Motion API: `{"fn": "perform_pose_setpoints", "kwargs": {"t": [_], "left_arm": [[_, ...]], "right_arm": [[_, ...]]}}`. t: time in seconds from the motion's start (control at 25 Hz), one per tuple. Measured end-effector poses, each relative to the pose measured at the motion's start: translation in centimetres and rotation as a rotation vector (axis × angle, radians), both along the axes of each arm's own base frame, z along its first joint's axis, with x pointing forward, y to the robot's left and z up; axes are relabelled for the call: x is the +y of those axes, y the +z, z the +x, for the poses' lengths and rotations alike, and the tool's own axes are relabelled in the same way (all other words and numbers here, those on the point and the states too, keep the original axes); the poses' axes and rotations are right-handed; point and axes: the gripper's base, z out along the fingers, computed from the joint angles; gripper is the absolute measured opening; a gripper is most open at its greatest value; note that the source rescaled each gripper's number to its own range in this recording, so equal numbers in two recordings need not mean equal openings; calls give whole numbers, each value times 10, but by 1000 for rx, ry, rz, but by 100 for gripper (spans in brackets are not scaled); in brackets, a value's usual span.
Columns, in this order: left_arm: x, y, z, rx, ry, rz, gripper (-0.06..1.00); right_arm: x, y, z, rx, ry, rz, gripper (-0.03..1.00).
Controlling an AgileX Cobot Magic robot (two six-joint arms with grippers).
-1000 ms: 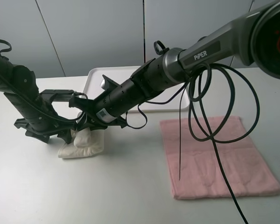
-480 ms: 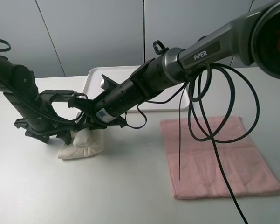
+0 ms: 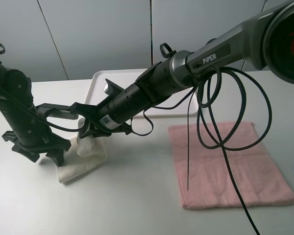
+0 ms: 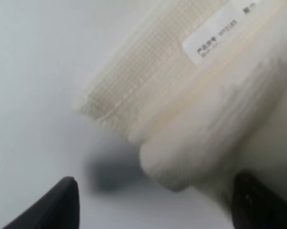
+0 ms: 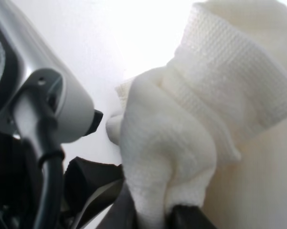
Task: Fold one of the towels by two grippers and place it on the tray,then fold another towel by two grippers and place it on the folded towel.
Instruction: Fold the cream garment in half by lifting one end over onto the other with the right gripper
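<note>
Your right claw (image 5: 150, 215) is pinching a raised bunch of the cream towel (image 3: 83, 157), which lies crumpled on the desk (image 3: 132, 196) near the tray (image 3: 99, 82) — your left claw (image 4: 156, 193) stands spread wide just beside it, gripping nothing — the pink towel (image 3: 230, 164) lies flat, well apart

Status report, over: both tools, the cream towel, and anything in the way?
Left tool open, beside cream towel. Right tool shut on its bunched part. Towel on table, not yet on white tray. Black cables hang over pink towel.
</note>
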Motion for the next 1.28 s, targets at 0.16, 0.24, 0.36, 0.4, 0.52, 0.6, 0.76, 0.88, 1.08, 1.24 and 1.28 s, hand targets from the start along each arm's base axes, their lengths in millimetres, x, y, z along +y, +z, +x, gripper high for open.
{"fn": "perform_pose_setpoints", "kwargs": {"t": [0.16, 0.24, 0.36, 0.4, 0.52, 0.6, 0.76, 0.88, 1.08, 1.24, 1.28], "left_arm": [[1, 7, -2, -9, -14, 2, 84], [1, 7, -2, -11, -15, 1, 84], [1, 8, -1, -16, -20, 1, 84], [0, 9, 0, -18, -25, 1, 84], [-1, 15, 7, -31, -34, 1, 84], [-2, 20, 12, -29, -39, 4, 84], [-3, 33, 22, -37, -52, 16, 84], [-4, 45, 32, -49, -50, 17, 84], [-1, 64, 45, -56, -49, 19, 84], [-1, 70, 49, -57, -62, 22, 84], [-1, 71, 49, -55, -63, 21, 84]], "right_arm": [[0, 0, 0, -1, -1, -1, 8], [0, 0, 0, 0, -2, 0, 8], [0, 0, 0, 1, -1, 1, 8], [0, 0, 0, 1, -1, 1, 8], [0, 0, 0, 3, -3, 3, 8], [0, 0, 0, 5, 0, 5, 8], [0, 1, -1, 10, 5, 8, 8], [0, 1, -1, 11, 7, 9, 8], [1, 1, -2, 21, 17, 16, 8], [1, 2, -3, 29, 20, 21, 8], [1, 2, -3, 32, 17, 21, 8]]}}
